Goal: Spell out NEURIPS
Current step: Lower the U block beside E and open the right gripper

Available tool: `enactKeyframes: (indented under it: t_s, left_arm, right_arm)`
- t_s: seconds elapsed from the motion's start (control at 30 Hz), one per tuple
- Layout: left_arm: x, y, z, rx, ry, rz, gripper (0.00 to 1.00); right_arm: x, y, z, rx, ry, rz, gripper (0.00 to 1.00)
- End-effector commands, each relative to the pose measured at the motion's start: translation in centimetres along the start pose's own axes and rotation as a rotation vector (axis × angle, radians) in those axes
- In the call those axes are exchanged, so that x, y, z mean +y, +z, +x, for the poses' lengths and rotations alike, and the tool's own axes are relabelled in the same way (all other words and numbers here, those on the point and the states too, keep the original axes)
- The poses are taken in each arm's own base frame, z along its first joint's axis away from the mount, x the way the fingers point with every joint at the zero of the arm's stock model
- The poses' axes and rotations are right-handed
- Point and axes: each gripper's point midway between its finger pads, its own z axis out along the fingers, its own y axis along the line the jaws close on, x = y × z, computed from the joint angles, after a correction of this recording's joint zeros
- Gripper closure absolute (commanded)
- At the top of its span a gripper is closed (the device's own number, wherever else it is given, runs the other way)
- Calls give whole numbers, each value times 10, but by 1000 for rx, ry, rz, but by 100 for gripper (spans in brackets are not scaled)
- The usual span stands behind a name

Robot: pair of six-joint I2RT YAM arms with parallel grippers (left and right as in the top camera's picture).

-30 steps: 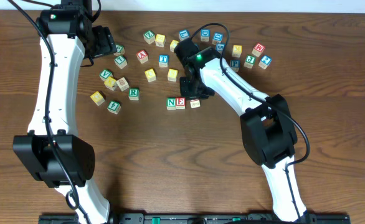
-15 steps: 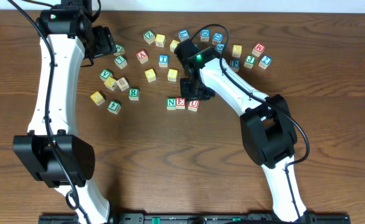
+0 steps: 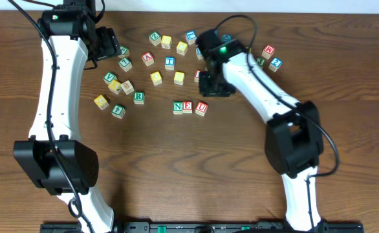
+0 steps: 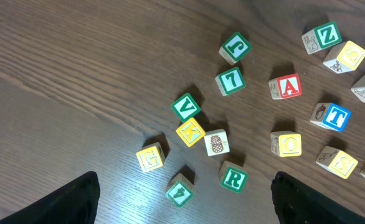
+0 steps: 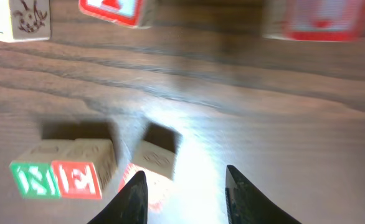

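Three cubes stand in a row mid-table: green N (image 3: 178, 107), red E (image 3: 187, 107) and red U (image 3: 202, 108), the U slightly apart from the E. My right gripper (image 3: 216, 89) hovers just up and right of the U, open and holding nothing. In its wrist view the N (image 5: 30, 178), E (image 5: 76, 179) and U (image 5: 152, 160) lie left of the gripper (image 5: 185, 199), with the U partly behind the left fingertip. The green R cube (image 3: 138, 97) lies among the loose cubes on the left. My left gripper (image 3: 109, 45), seen as (image 4: 185, 211), hangs wide open up and left of the R (image 4: 233, 178).
Loose letter cubes are scattered across the far half of the table, among them red A (image 3: 148, 58), blue T (image 3: 169, 63), red W (image 3: 268, 50), green 4 (image 4: 180, 191) and yellow K (image 4: 190, 131). The right arm hides some cubes beneath it.
The right gripper set the U cube down beside the E, let go of it, and has drawn back up and to the right. The left arm has not moved.
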Motion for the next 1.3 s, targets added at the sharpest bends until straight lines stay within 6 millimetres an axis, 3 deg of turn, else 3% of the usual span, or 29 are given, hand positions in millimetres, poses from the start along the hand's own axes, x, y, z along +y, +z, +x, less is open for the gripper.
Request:
enactKeyframes:
  t_s: [0.0, 0.33, 0.6, 1.27]
  left_arm:
    - [4, 6, 0, 5, 1, -21, 13]
    - [3, 6, 0, 5, 1, -21, 13]
    - [4, 6, 0, 5, 1, -21, 13]
    - [3, 6, 0, 5, 1, -21, 13]
  right_arm:
    - [-6, -20, 2, -6, 11, -3, 65]
    - [-15, 16, 30, 79, -11, 39, 75]
    - [-8, 42, 38, 82, -15, -11, 76]
    - [14, 46, 29, 18, -49, -58, 75]
